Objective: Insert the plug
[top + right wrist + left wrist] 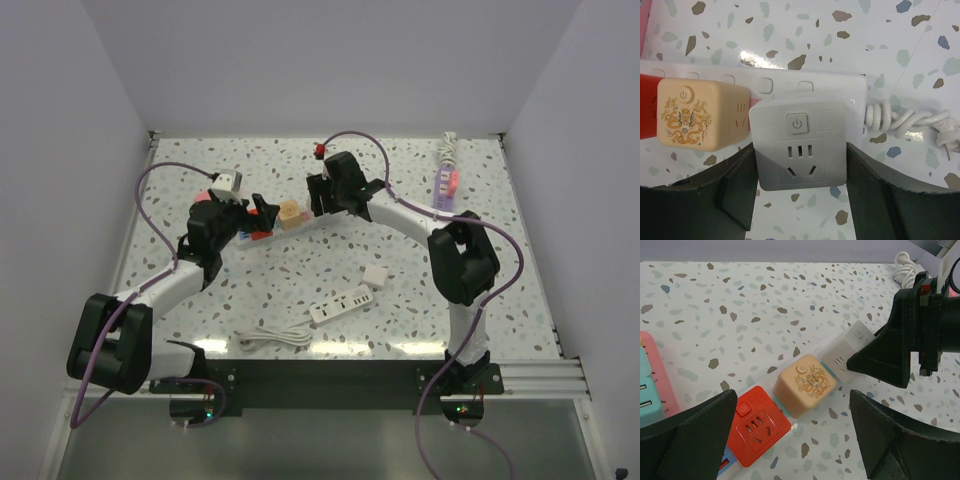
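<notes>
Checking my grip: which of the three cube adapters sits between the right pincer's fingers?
The white cube, nearest the cord; the beige cube and red cube lie outside.

White stone-look counter (300,285), terrazzo flecks in grey, brown, blue. Beige plastic cube adapter (805,385), gold dragon print on top. One side of it: red plastic cube adapter (757,432). Other side: pale grey-white plastic cube adapter (799,145). Beneath it: white plastic power strip (832,85). Further past the red one: pink plastic power strip (660,375), teal sockets.
</notes>
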Controlling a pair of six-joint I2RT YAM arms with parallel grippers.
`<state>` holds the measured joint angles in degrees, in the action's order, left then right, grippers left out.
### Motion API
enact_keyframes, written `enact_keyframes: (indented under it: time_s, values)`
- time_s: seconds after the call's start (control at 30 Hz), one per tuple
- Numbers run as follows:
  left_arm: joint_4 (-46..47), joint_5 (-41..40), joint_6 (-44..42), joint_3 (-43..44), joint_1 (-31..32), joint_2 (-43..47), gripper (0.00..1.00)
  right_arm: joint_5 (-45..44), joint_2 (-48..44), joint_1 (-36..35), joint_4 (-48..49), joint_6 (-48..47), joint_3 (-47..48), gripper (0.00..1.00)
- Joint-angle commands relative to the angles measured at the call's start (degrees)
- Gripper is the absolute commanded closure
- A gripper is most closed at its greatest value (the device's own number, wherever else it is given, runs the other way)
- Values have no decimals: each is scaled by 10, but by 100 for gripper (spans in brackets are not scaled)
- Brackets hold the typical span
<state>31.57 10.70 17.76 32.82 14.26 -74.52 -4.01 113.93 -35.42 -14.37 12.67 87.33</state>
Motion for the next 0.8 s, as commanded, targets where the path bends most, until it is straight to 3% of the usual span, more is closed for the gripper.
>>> enact_keyframes:
  time_s: [0.0, 0.6, 0.77]
  values:
    - [8, 6, -12, 21, -2, 10, 0, -19, -24, -2, -11, 3, 9, 100]
    - [8, 9, -12, 22, -2, 4, 0, -33, -2, -2, -56, 8, 22, 100]
    - [7, 9, -12, 23, -2, 7, 0, -54, 27, -2, -83, 3, 64, 100]
